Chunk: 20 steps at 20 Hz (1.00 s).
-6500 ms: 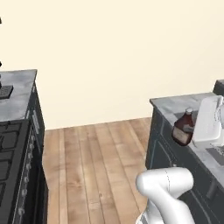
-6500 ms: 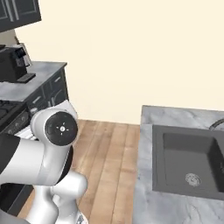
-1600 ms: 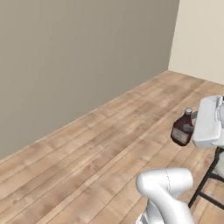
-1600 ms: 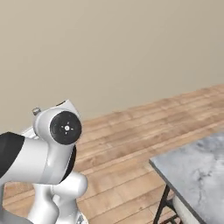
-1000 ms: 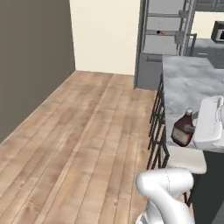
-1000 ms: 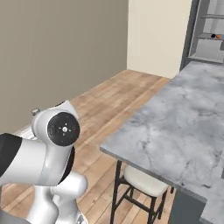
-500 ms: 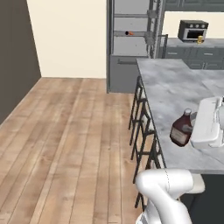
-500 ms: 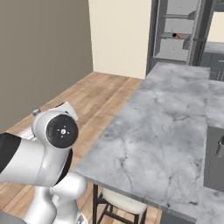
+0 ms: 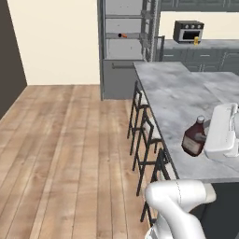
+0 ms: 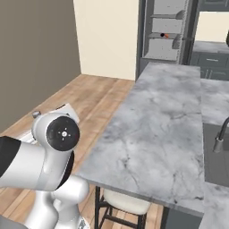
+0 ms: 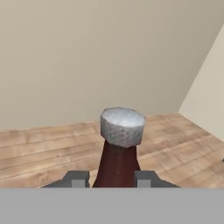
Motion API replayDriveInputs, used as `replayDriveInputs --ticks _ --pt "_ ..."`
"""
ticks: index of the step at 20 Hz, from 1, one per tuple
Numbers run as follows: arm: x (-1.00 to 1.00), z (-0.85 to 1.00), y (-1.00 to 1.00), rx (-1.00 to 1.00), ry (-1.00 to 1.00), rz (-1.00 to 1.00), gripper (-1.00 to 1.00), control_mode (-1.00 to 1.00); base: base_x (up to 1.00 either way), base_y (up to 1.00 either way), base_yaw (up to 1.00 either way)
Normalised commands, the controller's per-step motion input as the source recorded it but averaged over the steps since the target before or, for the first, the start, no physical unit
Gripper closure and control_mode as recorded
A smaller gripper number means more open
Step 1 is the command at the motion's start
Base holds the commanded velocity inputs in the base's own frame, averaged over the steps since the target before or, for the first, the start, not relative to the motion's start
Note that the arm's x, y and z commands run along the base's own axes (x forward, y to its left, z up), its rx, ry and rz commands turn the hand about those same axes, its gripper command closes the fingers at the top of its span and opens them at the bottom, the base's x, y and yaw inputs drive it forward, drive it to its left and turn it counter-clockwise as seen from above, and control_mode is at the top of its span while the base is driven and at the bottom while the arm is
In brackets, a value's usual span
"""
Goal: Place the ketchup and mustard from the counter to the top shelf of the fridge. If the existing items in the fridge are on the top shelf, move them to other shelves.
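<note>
Pincer [image 11: 111, 178] pinching the ketchup bottle [image 11: 117, 151], one dark fingertip [image 11: 77, 178] on each side of its upper body, grey cap up, bottle upright in hand view. In left base view the ketchup [image 9: 193, 137] hangs just beside the white hand at the right edge, held above the marbled island bench [image 9: 177, 93], not resting on it as far as I can tell. Bar stools [image 9: 144, 140] line the left side of the island over wood floor [image 9: 60, 140]. Fridge [image 9: 123, 44] stands open at the back, light grey interior with shelves; a small orange carrot-like piece [image 9: 123, 35] with a dark lump next to it sits on an upper shelf [image 9: 122, 37], which shelf level exactly is hard to tell. Same pair seen in right base view [image 10: 165, 35]. Mustard [image 9: 196, 41], tiny and yellow, stands on the far bench [image 9: 205, 45] just in front of the toaster oven [image 9: 188, 31], well apart from the ketchup. Sink with faucet [image 10: 220, 139] at the right edge in right base view.
</note>
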Motion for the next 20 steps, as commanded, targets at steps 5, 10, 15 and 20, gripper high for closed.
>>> replayDriveInputs --ticks 5,10,15,20 --pt "0.0 0.0 0.0 0.0 0.0 0.0 1.0 1.0 0.69 1.0 -0.04" --pt "0.0 0.0 0.0 0.0 0.0 0.0 1.0 1.0 0.83 1.0 0.01" --pt "0.0 0.0 0.0 0.0 0.0 0.0 1.0 1.0 0.78 1.0 0.12" --pt "0.0 0.0 0.0 0.0 0.0 0.0 1.0 1.0 0.1 1.0 0.33"
